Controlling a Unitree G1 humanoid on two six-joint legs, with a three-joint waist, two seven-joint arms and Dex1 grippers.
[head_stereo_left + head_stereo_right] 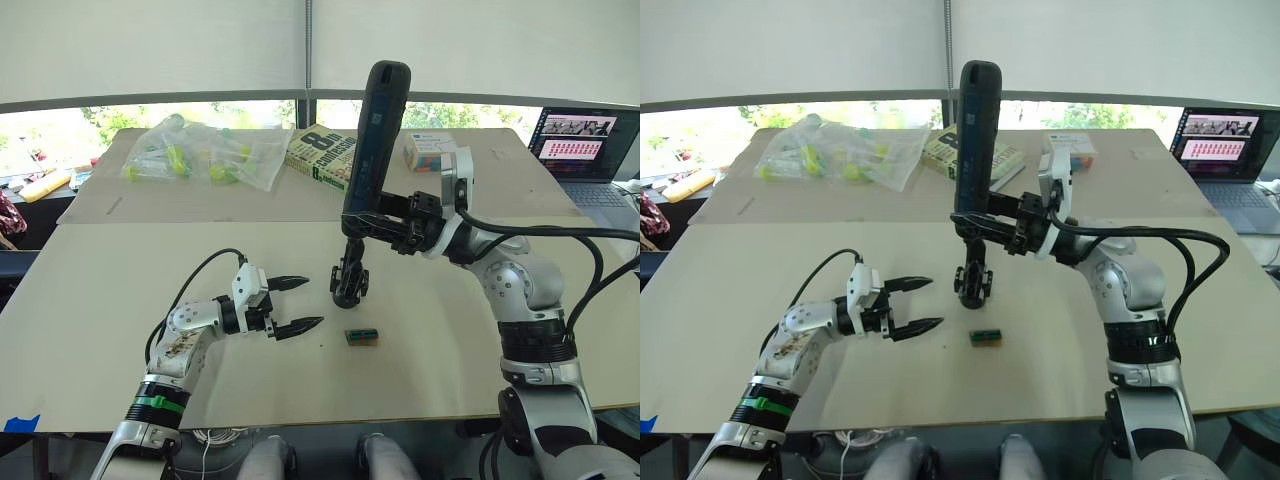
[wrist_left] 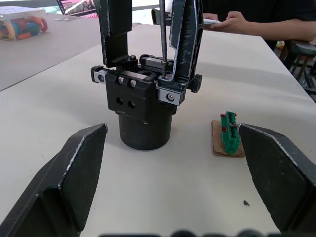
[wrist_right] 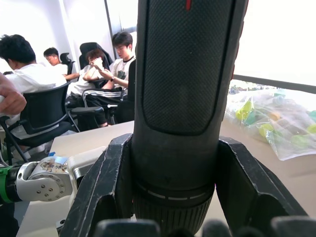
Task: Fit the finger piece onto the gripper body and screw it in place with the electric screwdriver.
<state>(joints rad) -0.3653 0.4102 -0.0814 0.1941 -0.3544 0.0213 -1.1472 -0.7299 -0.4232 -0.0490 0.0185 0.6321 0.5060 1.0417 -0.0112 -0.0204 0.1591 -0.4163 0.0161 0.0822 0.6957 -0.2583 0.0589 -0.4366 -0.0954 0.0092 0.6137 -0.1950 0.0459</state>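
- Head views: my right gripper has its fingers closed round the one electric screwdriver, held upright so its bit drops straight onto the single gripper body standing mid-worktop. My left gripper hovers just beside that body, fingers spread wide and holding nothing, probably ready to steady it.
- Left wrist view: the bit meets a screw at the foot of the finger piece, which seems already seated on the body; two upright fingers now stand there. One green connector block lies nearby on its brown pad.
- Right wrist view: both my fingers press the screwdriver's barrel, keeping it vertical for driving.
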